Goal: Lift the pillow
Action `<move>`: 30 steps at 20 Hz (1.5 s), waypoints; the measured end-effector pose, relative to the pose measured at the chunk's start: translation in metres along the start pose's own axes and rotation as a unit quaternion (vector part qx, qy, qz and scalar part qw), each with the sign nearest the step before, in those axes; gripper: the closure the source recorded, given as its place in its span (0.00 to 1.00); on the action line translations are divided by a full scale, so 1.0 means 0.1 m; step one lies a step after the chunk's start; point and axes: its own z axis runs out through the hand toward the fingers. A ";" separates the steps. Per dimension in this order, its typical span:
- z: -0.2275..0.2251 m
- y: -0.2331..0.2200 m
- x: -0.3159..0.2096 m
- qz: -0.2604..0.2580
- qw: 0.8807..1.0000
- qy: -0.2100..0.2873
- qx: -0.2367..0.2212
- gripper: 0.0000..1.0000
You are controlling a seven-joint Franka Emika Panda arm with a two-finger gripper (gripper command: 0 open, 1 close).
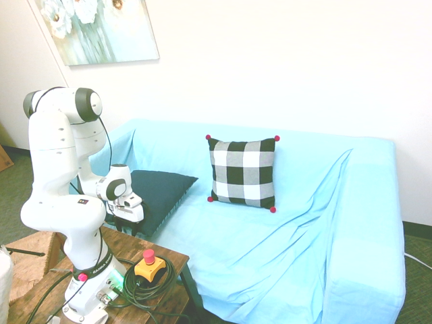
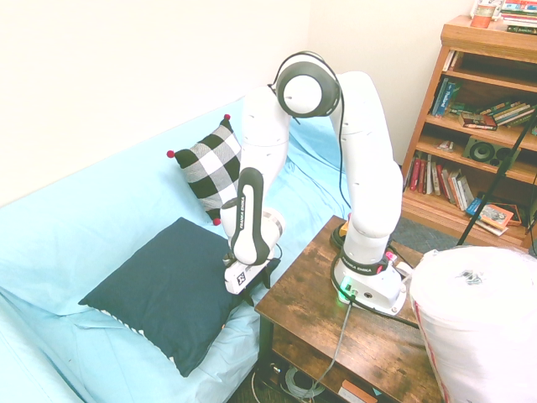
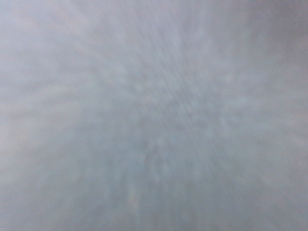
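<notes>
Low at the pillow's (image 2: 164,290) corner nearest the tabletop (image 2: 336,315), the end effector (image 2: 258,290) has its fingers spread apart, their tips hard to make out against the dark cloth. The pillow lies on the sofa (image 1: 283,256), dark face up, that corner partly hidden; beyond, the checked cushion (image 1: 243,173) leans on the backrest, partly covered by the arm (image 2: 252,201) in the second exterior view, while the wrist view is only grey blur.

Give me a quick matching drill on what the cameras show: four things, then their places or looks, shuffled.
1. Teal pillow
2. Checked cushion
3. Emergency-stop button
4. Jaws

A. Red, on a yellow housing
B. Down at the pillow's corner nearest the wooden table
C. Lying flat on the blue-covered sofa
D. Propped against the sofa's back, red pompoms at its corners

Pairs: 1-C, 2-D, 3-A, 4-B
</notes>
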 end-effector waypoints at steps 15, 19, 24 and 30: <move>-0.03 -0.26 0.18 0.027 0.995 0.049 0.082 0.00; -0.12 -0.38 0.27 0.032 0.993 0.056 0.097 0.00; -0.31 -0.53 0.54 0.043 0.990 0.073 0.116 0.00; -0.80 -0.78 0.86 0.044 0.985 0.089 0.138 0.00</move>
